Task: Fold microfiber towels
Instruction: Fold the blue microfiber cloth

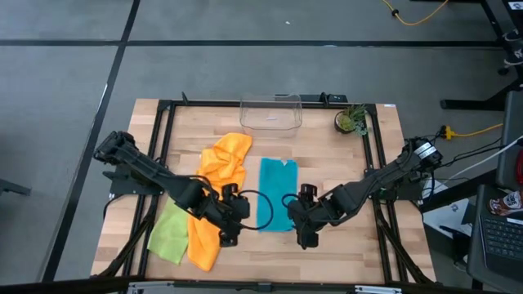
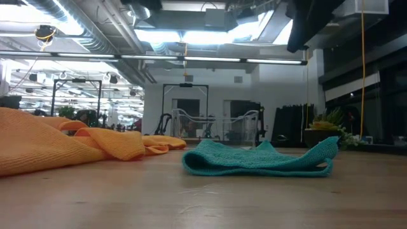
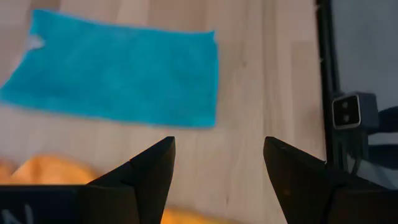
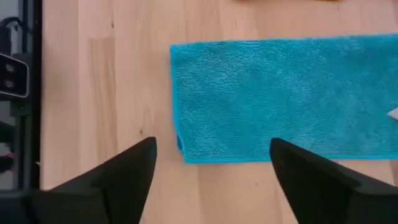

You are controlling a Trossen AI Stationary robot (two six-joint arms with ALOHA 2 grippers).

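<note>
The teal towel lies flat in the middle of the table, already folded into a long narrow strip. Its long axis runs from the far side of the table, where the clear plastic bin stands, toward the near edge. In the low view the teal towel shows as a low double layer with one corner lifted a little.

Both grippers hover near the near short end of this strip, one on each side. The left gripper is beside the strip's left corner, over the edge of the orange towels; its fingers stand wide apart and hold nothing. The right gripper is just beside the right corner; its fingers are also spread wide and empty, and in its own view the short end of the teal towel lies directly ahead between them.

So the near short end is within reach of both arms about equally, and I judge that a next fold would carry this end along the long axis toward the bin.

The lime green towel lies at the near left, partly under an orange one, still unfolded.
</note>
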